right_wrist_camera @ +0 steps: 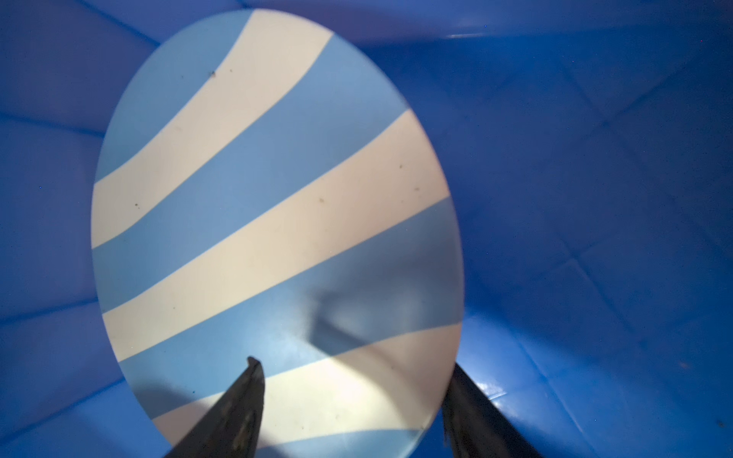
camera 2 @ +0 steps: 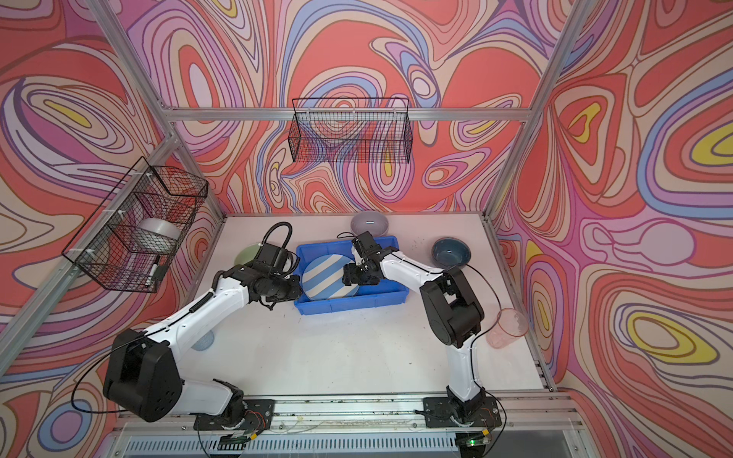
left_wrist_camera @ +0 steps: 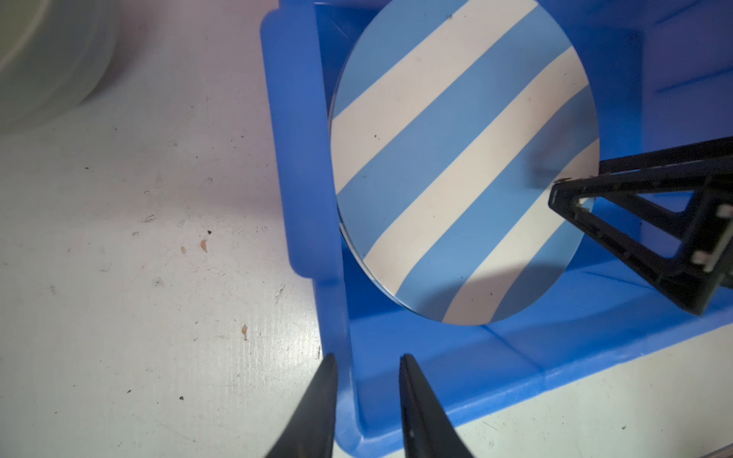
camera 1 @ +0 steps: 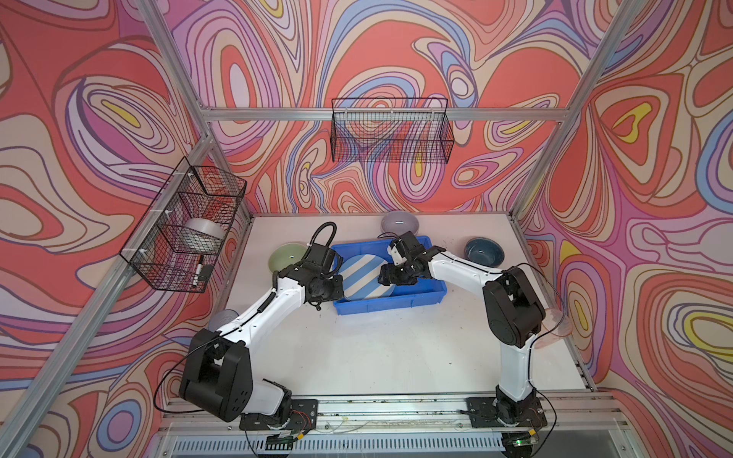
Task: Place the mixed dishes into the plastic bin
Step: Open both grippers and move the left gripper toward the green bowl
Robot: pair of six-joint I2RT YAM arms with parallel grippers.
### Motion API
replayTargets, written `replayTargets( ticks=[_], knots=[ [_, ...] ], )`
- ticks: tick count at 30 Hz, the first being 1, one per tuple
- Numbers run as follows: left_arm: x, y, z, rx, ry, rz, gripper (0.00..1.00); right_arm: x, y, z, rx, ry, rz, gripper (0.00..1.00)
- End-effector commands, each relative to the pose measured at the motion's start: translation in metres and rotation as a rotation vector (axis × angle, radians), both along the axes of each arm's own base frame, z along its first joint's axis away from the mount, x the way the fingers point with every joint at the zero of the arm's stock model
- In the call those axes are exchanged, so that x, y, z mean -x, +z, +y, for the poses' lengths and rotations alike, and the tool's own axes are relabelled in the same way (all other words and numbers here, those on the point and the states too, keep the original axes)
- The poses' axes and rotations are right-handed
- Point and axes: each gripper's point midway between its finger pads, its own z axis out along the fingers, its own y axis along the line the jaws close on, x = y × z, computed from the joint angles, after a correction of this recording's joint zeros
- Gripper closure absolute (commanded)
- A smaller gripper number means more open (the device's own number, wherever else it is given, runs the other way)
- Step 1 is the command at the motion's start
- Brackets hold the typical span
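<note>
We can read no text, label, brand, number or sign in any view. The bright blue shallow plastic bin (camera 1: 392,307) and the round blue-and-white striped plate (camera 1: 363,279) show only plain colour. The black marker pen (camera 1: 199,271) in the black wire mesh basket (camera 1: 166,273) is too small to read.

Mostly hidden behind left arm (camera 1: 258,317): blue tumbler (camera 1: 223,318), well apart from left gripper (left_wrist_camera: 368,357); pale green bowl (left_wrist_camera: 43,59) near that gripper blurred, cropped.
</note>
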Motion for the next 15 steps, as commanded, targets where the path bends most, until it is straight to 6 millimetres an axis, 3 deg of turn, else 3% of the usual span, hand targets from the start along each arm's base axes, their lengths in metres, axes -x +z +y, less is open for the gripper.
replayTargets(
  ticks=[1,7,15],
  knots=[
    [-0.004,0.012,0.013,-0.036,0.024,-0.014,0.62,0.002,0.023,0.012,-0.066,0.044,-0.044,0.26],
    [-0.01,0.019,0.041,-0.013,0.104,-0.017,0.56,0.001,0.038,-0.003,-0.118,0.018,-0.068,0.22],
    [-0.024,0.019,0.097,0.019,0.293,-0.013,0.54,0.001,0.043,-0.035,-0.038,-0.038,-0.099,0.22]
  ],
)
